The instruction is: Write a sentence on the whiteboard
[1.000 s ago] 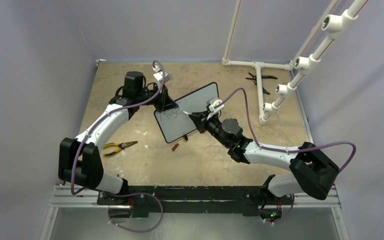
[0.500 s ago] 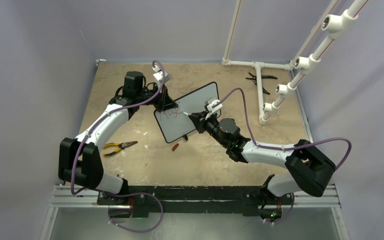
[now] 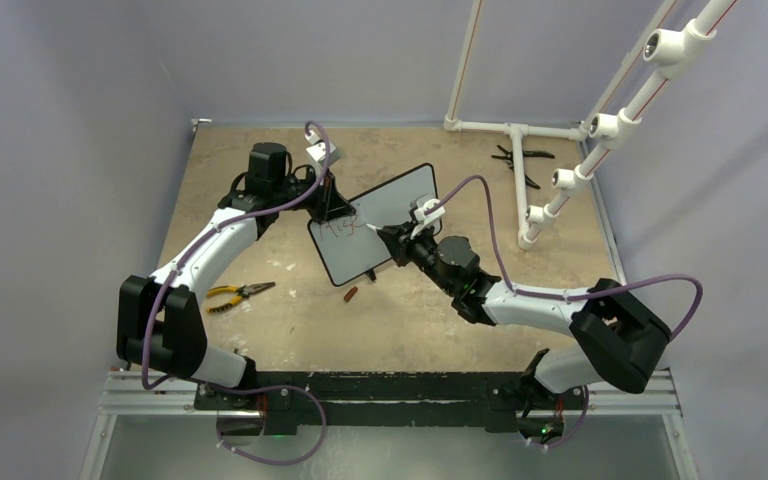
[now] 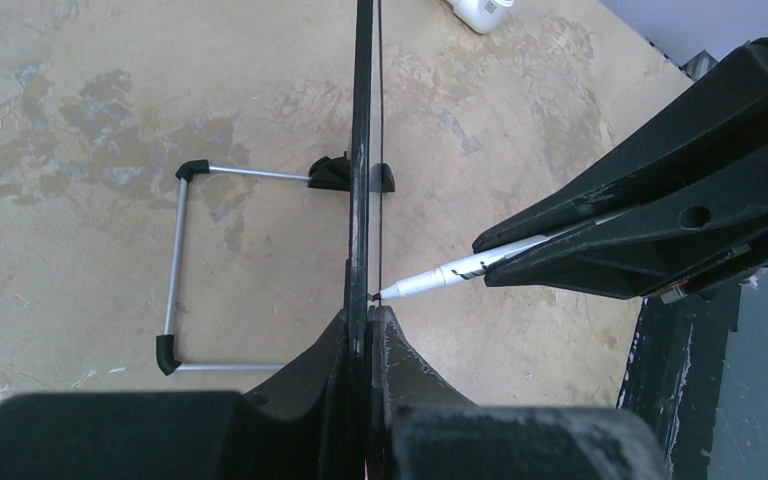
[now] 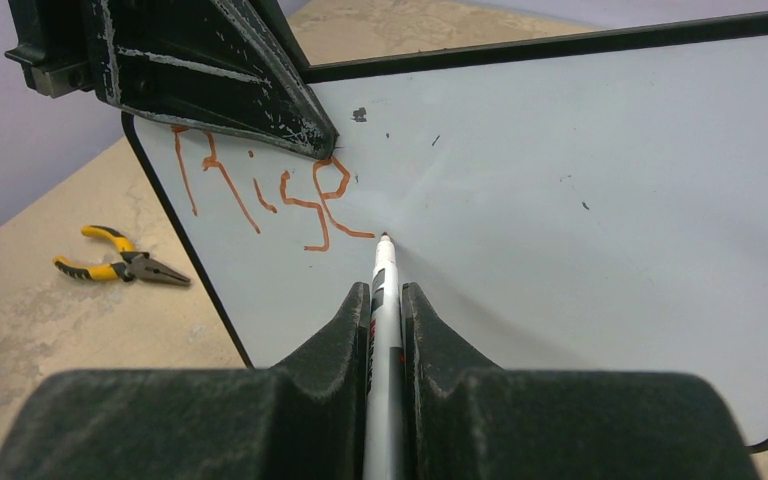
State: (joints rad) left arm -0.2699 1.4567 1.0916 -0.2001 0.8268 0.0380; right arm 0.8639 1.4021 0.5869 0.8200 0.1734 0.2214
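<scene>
Nearest, the right gripper (image 5: pixel 385 292) is closed almost fully on the barrel of a white marker (image 4: pixel 430 283), which points away from it toward the far left. The marker's tip meets the writing face of the whiteboard (image 5: pixel 580 200) at the end of the last red stroke.

The whiteboard stands upright at the table's centre. Its long axis runs from near left to far right, and its face is turned toward the right arm. The sentence (image 5: pixel 260 190) so far is one short red word, apparently "Rise", in the upper left corner of the face.

From the tip, the blank surface extends rightward along the long axis, so the next strokes probably travel that way. Only the right arm carries the pen.

Farther off, the left gripper (image 4: pixel 368 318) is clamped tight on the whiteboard's upper edge just above the word, bracing the board.
</scene>
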